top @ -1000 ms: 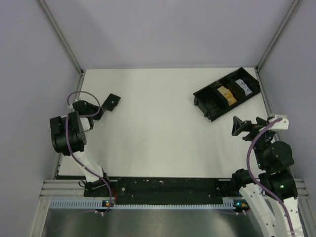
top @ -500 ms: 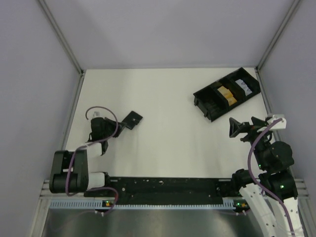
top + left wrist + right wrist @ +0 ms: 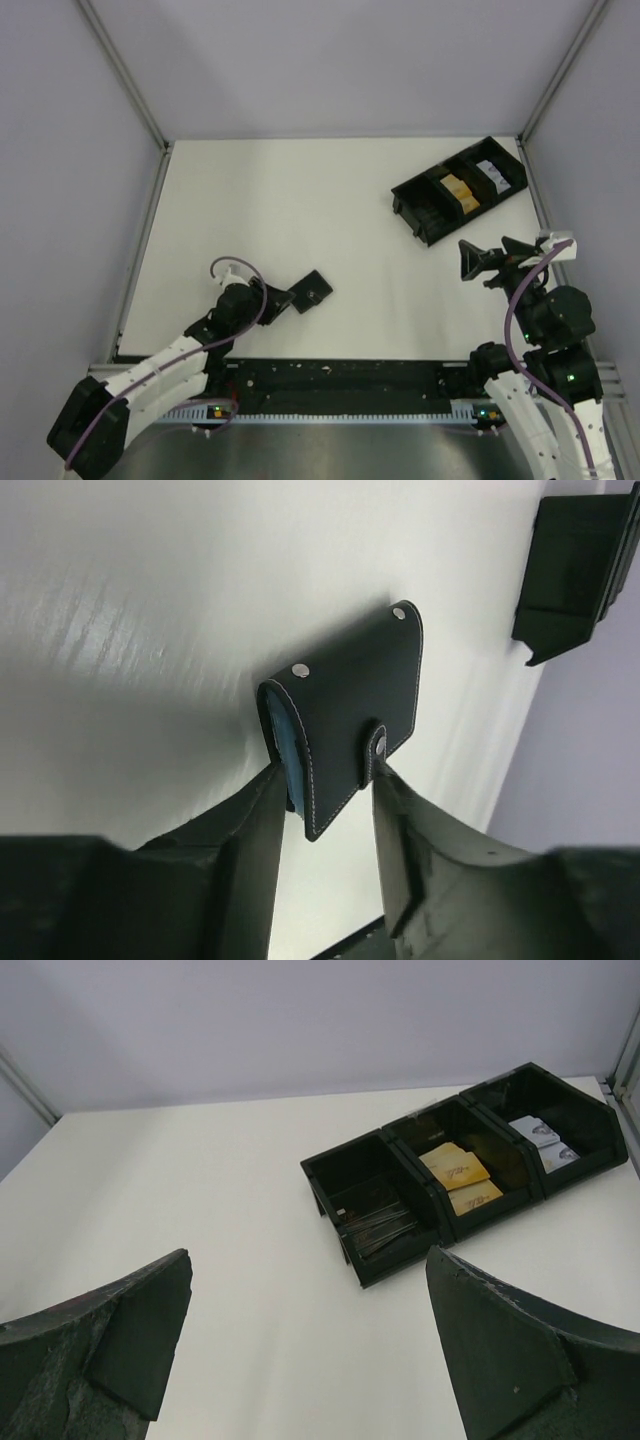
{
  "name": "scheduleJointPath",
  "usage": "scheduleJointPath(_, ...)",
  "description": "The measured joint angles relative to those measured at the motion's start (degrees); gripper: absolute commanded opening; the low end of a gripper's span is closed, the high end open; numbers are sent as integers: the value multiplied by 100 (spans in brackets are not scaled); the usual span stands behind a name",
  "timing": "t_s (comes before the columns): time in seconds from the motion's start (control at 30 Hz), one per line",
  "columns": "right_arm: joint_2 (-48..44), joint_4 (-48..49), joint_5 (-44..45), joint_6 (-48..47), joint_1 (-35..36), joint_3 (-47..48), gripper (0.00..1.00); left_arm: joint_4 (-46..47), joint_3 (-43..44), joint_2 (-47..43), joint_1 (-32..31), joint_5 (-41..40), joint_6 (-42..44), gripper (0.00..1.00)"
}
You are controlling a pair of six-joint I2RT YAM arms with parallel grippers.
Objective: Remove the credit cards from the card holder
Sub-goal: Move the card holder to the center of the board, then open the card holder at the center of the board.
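The card holder (image 3: 311, 291) is a small black folded wallet, closed by its tab, with a blue inner edge showing in the left wrist view (image 3: 350, 710). My left gripper (image 3: 287, 298) is opening at its near end and letting go of it at the table's near-left part; the opening gripper also shows in the left wrist view (image 3: 326, 780). No credit cards show in the holder. My right gripper (image 3: 489, 262) is open and empty at the right, wide apart in the right wrist view (image 3: 310, 1345).
A long black compartmented tray (image 3: 405, 190) lies at the back right, also in the right wrist view (image 3: 330, 1170). It holds orange-yellow cards (image 3: 455, 1168), dark cards (image 3: 375, 1222) and white items (image 3: 545, 1138). Grey walls and metal posts surround the table.
My left arm has swung from the far left toward the near middle, carrying the card holder with it. My right gripper has shifted slightly left.
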Motion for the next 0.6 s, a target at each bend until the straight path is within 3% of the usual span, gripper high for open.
scheduleJointPath(0.03,0,2,-9,11,0,-2,99,-162,44,-111,-66,-66,22,64)
scheduleJointPath(0.1,0,2,-31,31,0,-17,99,-540,201,-262,-101,-205,179,72)
scheduleJointPath(0.3,7,7,-92,109,0,-96,99,-1550,1095,-387,-101,-595,1488,70)
scheduleJointPath(0.4,7,-2,-109,155,0,-109,99,-1681,1530,-138,-98,-645,2387,74)
scheduleJointPath(0.6,7,0,-153,205,0,-109,99,-1904,2986,1519,-50,-411,4240,73)
